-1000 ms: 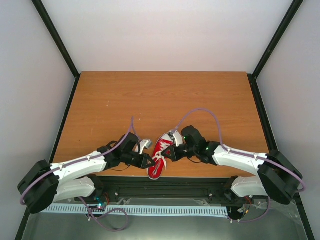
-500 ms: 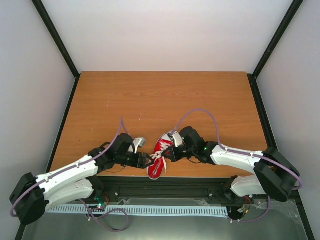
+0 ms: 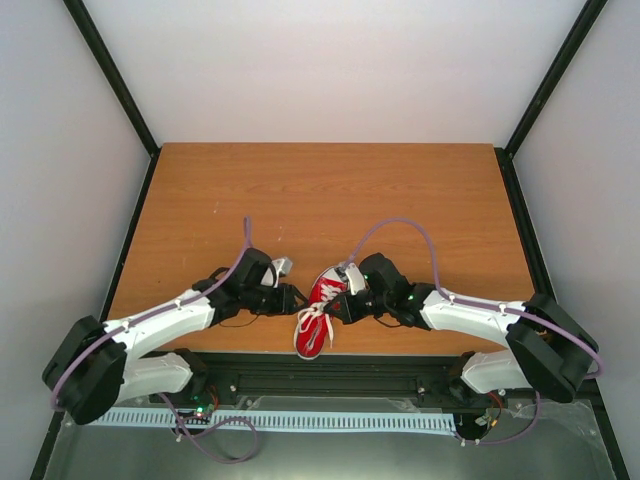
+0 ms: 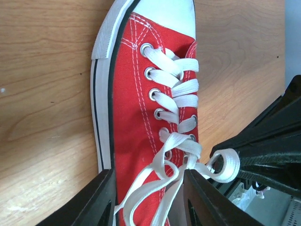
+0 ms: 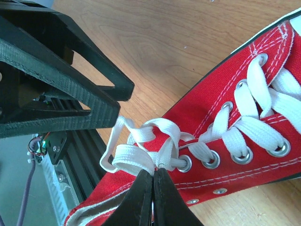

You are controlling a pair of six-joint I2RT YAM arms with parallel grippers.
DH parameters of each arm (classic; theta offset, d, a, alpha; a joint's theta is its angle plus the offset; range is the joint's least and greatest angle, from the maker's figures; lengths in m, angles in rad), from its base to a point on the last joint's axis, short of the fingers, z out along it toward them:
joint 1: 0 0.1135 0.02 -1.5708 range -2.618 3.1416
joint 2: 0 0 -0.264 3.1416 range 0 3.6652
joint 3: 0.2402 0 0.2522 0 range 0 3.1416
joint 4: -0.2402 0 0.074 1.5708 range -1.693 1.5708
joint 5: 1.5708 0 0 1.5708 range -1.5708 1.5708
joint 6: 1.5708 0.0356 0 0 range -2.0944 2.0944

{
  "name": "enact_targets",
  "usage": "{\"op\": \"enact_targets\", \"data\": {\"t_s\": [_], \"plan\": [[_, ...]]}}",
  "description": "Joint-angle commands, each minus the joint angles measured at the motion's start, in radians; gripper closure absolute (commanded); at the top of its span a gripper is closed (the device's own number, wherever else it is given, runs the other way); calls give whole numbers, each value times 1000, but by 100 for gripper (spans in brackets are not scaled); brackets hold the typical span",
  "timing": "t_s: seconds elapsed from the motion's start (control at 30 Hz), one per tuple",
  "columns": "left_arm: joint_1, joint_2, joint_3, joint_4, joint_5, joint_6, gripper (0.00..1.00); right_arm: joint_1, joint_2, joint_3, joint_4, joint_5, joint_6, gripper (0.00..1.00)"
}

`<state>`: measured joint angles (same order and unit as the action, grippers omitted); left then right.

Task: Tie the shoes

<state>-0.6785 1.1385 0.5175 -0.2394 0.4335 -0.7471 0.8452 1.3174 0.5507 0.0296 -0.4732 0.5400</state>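
Note:
The red sneaker (image 3: 322, 300), with white sole, toe cap and white laces, lies near the table's front edge, toe toward the far side. In the left wrist view the shoe (image 4: 134, 113) runs down the middle of the frame. My left gripper (image 4: 149, 205) is open, its fingers (image 4: 99, 202) straddling loose lace loops (image 4: 162, 176) over the tongue. It sits just left of the shoe in the top view (image 3: 290, 298). My right gripper (image 5: 153, 190) is shut, pinching a lace loop (image 5: 136, 157) beside the top eyelets. It is at the shoe's right side (image 3: 337, 306).
The black table-edge rail (image 3: 330, 365) runs just in front of the shoe. Wood tabletop (image 3: 320, 200) extends beyond the shoe to the far wall. The left gripper's black body (image 5: 56, 89) is close above the lace in the right wrist view.
My left gripper has shifted away from the front edge and slightly left, off the shoe's heel end. The right gripper and the shoe have stayed put.

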Motion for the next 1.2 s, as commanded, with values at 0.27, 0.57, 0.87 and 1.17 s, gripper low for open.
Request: {"op": "enact_targets", "data": {"t_s": [0.27, 0.57, 0.87, 1.17], "plan": [[14, 107, 33, 139, 43, -23, 67, 8, 21, -10, 30, 3, 3, 97], [15, 130, 34, 193, 52, -54, 69, 8, 19, -16, 34, 1, 4, 97], [14, 164, 30, 214, 84, -67, 72, 8, 10, -24, 43, 2, 5, 97], [14, 193, 23, 235, 125, -77, 76, 8, 5, -28, 46, 2, 3, 97]]}}
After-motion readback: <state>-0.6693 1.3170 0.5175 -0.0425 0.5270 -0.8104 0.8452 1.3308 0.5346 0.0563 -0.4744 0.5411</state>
